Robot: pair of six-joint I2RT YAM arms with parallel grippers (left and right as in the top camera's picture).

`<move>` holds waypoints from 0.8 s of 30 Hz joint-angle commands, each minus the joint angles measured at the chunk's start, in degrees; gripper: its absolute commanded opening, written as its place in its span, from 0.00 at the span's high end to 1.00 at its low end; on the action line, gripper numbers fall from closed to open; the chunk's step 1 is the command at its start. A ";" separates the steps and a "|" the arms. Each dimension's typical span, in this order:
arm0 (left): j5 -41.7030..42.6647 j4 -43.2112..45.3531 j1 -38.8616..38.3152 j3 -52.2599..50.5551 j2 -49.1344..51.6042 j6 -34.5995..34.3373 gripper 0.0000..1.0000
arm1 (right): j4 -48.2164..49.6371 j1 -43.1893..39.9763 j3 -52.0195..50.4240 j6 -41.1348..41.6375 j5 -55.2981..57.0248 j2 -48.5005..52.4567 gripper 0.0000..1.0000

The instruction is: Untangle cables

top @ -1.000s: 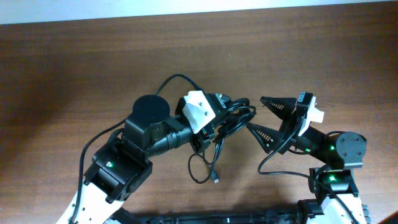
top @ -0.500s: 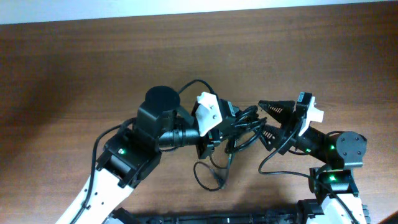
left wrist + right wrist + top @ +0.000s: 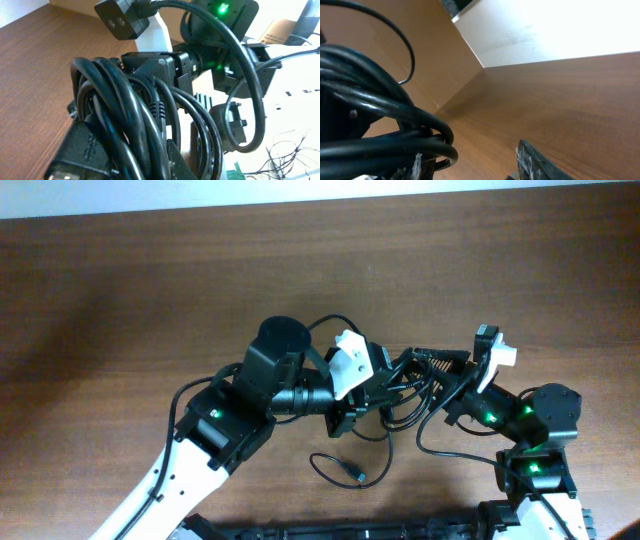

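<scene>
Presently lifted above table (image 3: 150,280): cables (image 3: 125,125), clenched in left pincer (image 3: 381,385), one plug end dangling above table. Right pincer (image 3: 426,374) parted, not clenched, straddling bundle loops above table.

We see the overhead view evenly and softly lit, the worktop (image 3: 120,280) dimmer toward its left. From our right wrist the white wall (image 3: 560,25) blows out in glare; from the left wrist the nearest cables (image 3: 115,140) blur.

Black-and-white arms (image 3: 232,423), green lights (image 3: 522,412), black wiring (image 3: 440,452).
</scene>
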 commanded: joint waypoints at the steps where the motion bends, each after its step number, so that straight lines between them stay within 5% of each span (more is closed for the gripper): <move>1: 5.22 -0.35 -1.38 0.57 -1.11 -1.07 1.00 | -0.66 -0.66 0.61 2.23 9.92 0.33 0.50; 5: 0.24 -0.37 -1.36 0.57 -1.27 -1.11 1.00 | -0.85 -0.66 0.61 2.23 10.16 0.33 0.47; 8: -7.63 -0.39 -1.36 0.57 -1.92 -1.16 1.00 | -0.81 -0.66 0.61 2.16 9.75 0.33 0.31; 11: -19.61 -0.37 -1.38 0.57 -2.95 -1.14 1.00 | -0.13 -0.66 0.61 1.92 7.17 0.33 0.05; 15: -33.53 0.72 -1.38 0.57 -3.72 2.95 1.00 | 0.07 -0.66 0.66 2.25 6.14 0.33 0.02; 24: -33.75 5.95 -1.38 0.57 -3.69 19.37 1.00 | 0.09 -4.28 0.66 27.67 8.31 0.33 0.01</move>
